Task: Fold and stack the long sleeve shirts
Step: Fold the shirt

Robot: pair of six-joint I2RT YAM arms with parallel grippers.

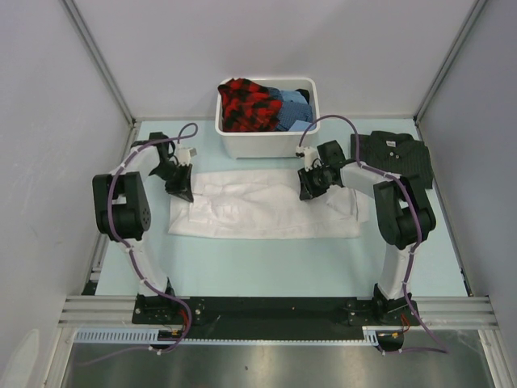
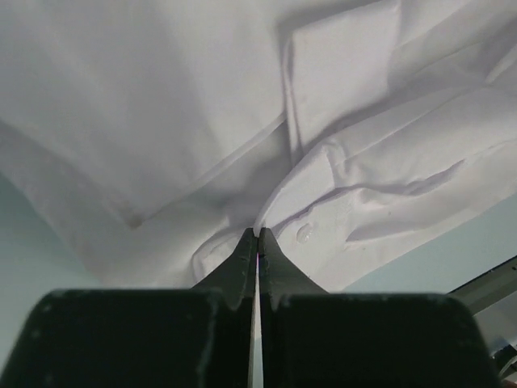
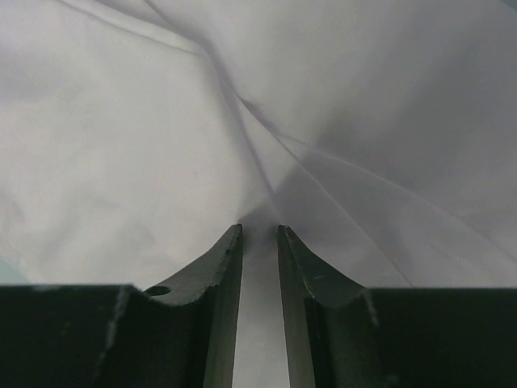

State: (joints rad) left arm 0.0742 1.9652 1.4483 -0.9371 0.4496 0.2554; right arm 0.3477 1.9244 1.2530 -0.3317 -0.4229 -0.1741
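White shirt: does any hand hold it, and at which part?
The left hand pinches the white shirt at a folded edge beside a button. The right hand straddles a crease; a grip cannot be told.

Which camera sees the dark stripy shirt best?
The top camera: the dark striped shirt lies beside the tub, partly hidden by the right arm. Both wrist cameras show only the white shirt.

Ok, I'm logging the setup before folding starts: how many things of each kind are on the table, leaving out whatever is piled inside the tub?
large plain white cloth shirt: 1
dark finely striped collared cloth shirt: 1
white rectangular plastic tub: 1
Total: 3
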